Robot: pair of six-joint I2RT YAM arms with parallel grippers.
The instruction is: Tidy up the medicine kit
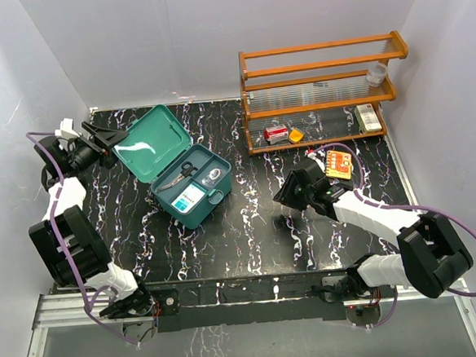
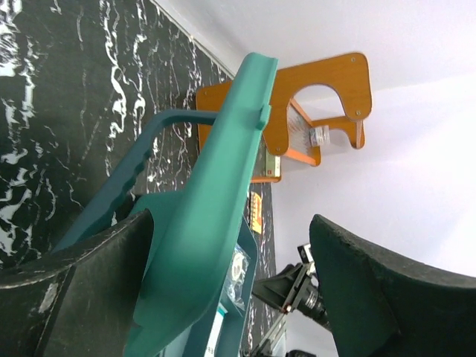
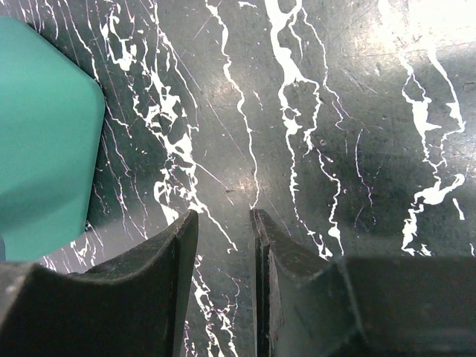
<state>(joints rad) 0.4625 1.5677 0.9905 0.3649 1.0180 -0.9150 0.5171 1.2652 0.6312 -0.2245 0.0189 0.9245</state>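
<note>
Kit: medicine kit (image 1: 149, 140) of smooth teal plastic, rounded corners, hinged lid raised; lid edge sits between the left gripper (image 1: 111, 136) fingers.
Left gripper: spread wide, not clamped.
Right gripper (image 3: 224, 216): narrow gap, empty, above the glossy black white-veined counter (image 3: 335, 111); kit to its left.
Beyond it: orange wooden rack (image 1: 322, 91).

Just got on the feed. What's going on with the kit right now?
The medicine kit sits open on the table, scissors and a blue-and-white packet inside. The left hand is open, with the edge of the raised lid between its fingers. The right hand hangs empty over the table right of the kit, fingers nearly together. An orange card lies near that arm; more small items sit on the wooden rack.
</note>
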